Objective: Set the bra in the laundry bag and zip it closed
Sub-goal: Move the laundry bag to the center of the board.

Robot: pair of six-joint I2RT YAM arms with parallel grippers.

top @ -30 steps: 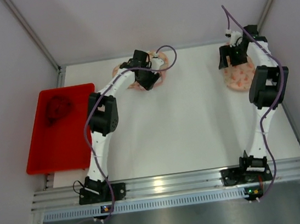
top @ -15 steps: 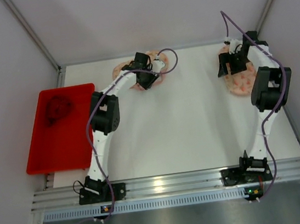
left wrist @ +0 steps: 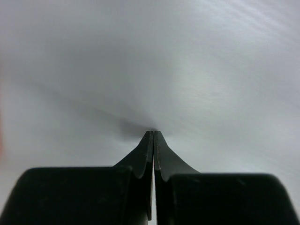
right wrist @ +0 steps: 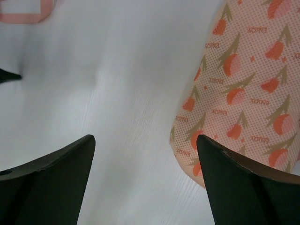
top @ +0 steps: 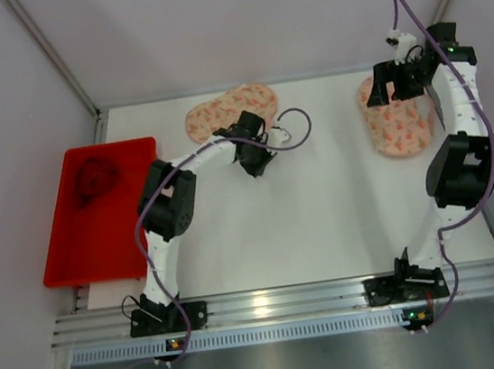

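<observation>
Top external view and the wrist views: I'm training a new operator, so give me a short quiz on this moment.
1. True or false: the left gripper is shut on nothing.
2. How many floral mesh laundry bags lie on the table?
3. Where is the dark red bra? A: in the red tray. B: inside a laundry bag. C: in the left gripper.

Key: 1 true; 2 two; 3 A.
</observation>
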